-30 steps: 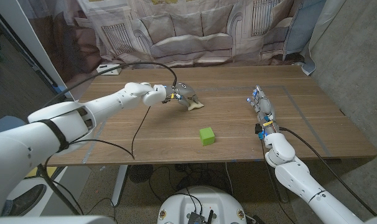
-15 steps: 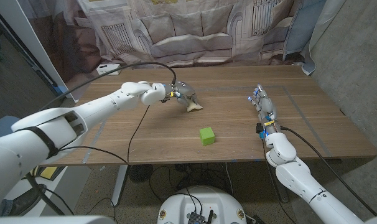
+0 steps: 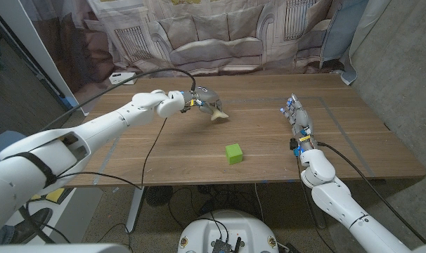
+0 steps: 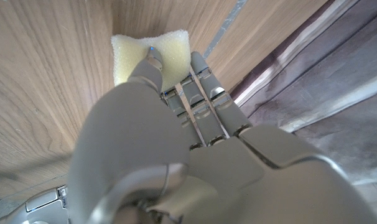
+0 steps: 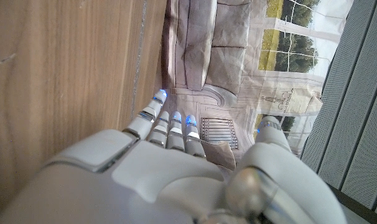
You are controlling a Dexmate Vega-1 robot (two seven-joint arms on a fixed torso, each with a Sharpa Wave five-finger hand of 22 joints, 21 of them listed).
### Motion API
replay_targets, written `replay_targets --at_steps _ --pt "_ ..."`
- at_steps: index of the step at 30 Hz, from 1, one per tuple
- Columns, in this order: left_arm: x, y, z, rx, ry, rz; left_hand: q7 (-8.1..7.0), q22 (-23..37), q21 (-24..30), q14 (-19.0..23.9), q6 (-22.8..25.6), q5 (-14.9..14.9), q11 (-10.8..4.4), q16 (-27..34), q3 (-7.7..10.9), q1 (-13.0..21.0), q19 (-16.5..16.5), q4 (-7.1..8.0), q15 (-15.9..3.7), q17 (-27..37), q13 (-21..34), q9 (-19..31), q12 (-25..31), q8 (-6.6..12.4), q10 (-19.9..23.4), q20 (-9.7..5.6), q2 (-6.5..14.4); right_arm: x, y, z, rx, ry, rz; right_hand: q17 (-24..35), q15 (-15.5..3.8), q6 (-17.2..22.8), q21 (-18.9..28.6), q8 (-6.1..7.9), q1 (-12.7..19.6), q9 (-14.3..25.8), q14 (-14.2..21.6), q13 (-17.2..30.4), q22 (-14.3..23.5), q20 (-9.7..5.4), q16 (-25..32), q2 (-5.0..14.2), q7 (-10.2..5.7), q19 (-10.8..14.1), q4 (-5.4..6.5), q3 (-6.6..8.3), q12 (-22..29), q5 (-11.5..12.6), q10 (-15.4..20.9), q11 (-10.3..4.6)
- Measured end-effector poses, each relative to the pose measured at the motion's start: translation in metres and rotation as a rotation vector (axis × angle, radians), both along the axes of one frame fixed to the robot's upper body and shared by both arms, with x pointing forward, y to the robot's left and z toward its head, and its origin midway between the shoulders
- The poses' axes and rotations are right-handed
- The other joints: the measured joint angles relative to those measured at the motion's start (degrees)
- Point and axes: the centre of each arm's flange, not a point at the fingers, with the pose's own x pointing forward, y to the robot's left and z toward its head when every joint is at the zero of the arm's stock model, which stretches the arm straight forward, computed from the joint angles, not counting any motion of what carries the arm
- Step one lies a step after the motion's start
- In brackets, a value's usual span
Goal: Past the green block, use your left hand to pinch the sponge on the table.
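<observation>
Yellow sponge (image 4: 152, 54) pinched by left hand (image 3: 204, 102), green block (image 3: 233, 153) nearer

The head view looks down over the whole table (image 3: 269, 133). Each wrist view sits close behind its own hand, grazing that same wooden tabletop toward the backdrop curtain (image 5: 201, 43).

Pale yellow sponge (image 3: 218, 116) (image 4: 152, 55), seemingly tilted, beyond green block (image 3: 233, 153).
</observation>
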Motion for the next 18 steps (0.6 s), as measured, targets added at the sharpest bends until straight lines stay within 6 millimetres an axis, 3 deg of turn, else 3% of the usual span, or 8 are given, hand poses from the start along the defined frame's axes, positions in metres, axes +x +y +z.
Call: replay_targets --at_steps 18 --pt "-0.034 -0.004 0.024 0.003 -0.085 0.035 -0.1 -0.09 0.0 -0.69 -0.51 0.0 0.18 -1.51 0.33 -0.01 -0.65 0.09 0.09 -0.52 0.44 0.0 -0.41 -0.24 -0.81 0.22 -0.01 0.001 -0.004 0.004 -0.002 -0.025 0.013 0.13 -0.16 0.01 0.0 0.0 0.0 0.0 0.17 0.0 0.0 0.0 0.0 0.0 0.01 -0.01 -0.1 -0.1 0.0 0.0 0.41 -0.01"
